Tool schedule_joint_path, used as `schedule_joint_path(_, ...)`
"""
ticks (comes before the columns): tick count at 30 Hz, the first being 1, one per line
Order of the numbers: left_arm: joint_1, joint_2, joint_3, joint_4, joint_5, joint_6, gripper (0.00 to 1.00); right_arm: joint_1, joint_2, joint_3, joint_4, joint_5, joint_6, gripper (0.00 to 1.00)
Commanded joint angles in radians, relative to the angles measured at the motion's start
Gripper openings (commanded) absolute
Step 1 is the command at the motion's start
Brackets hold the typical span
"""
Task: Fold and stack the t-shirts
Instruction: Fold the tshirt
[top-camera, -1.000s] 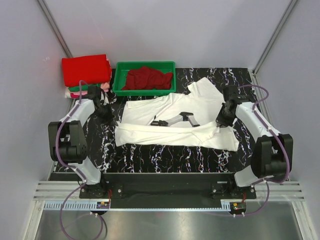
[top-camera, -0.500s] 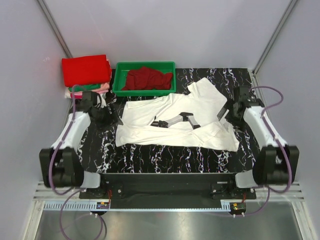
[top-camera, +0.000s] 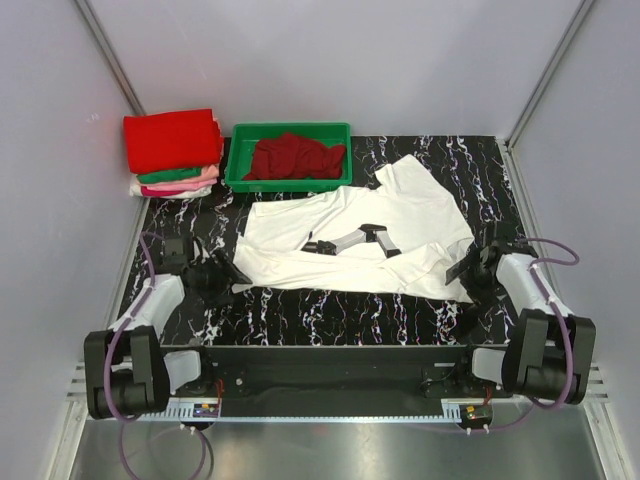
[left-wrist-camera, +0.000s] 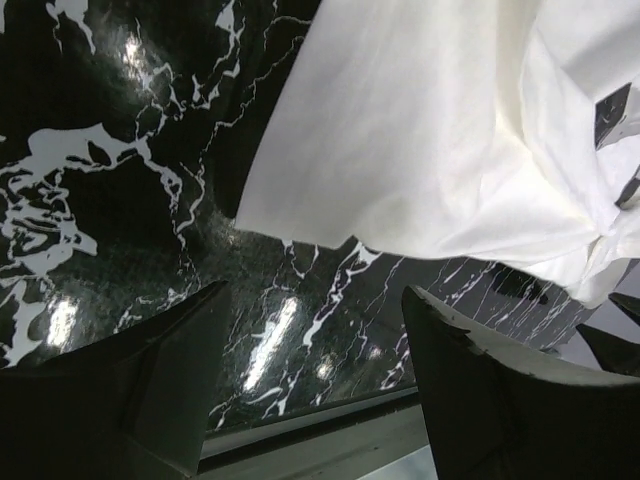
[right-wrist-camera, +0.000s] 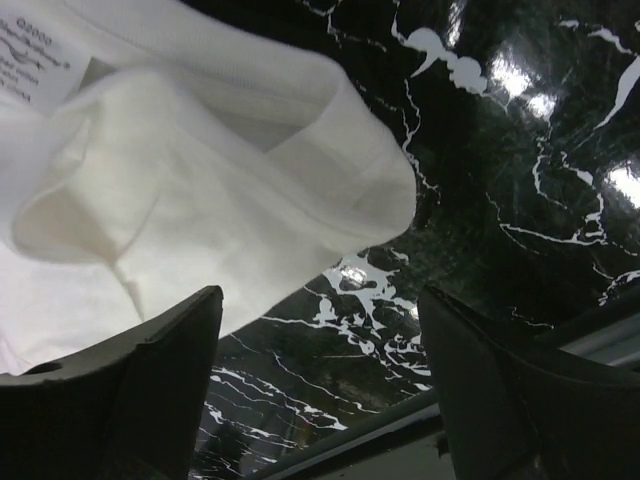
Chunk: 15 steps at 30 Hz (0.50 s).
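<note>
claws: l gripper & r gripper wide open, holding nothing, white t-shirt lying between.

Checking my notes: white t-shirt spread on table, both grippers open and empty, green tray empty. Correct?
One error: the green tray is not empty; the top view shows dark red cloth in it. White t-shirt spread, left gripper and right gripper open, empty: correct.

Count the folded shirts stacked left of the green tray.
3 clearly: red shirt on top, green shirt beneath it, pink shirt lower; a pale bottom layer may be a fourth.
</note>
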Motion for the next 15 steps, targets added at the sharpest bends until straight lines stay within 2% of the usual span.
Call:
schedule_joint_path(1, 0.002, 0.028, -0.023, 0.203, 0.039, -0.07, 0.74, -0.053, 0.036, 0.004, 0.1, -0.054, -0.011, 0.83)
schedule_joint_path(6, -0.005, 0.113, -0.045, 0.279, 0.025, -0.091, 0.72, -0.065, 0.081, 0.009, 0.135, -0.056, -0.011, 0.72)
schedule_joint_path(12, -0.05, 0.193, -0.048, 0.374, -0.006, -0.126, 0.61, -0.071, 0.139, 0.023, 0.175, -0.039, -0.023, 0.39)
schedule_joint_path(13, -0.057, 0.211, -0.042, 0.392, -0.01, -0.128, 0.51, -0.073, 0.144, 0.026, 0.178, -0.033, -0.029, 0.34)
schedule_joint_path(14, -0.061, 0.22, -0.028, 0.4, -0.013, -0.125, 0.43, -0.076, 0.15, 0.033, 0.175, -0.028, -0.032, 0.2)
schedule_joint_path(15, -0.061, 0.228, -0.013, 0.399, -0.013, -0.119, 0.36, -0.079, 0.15, 0.043, 0.17, -0.027, -0.037, 0.14)
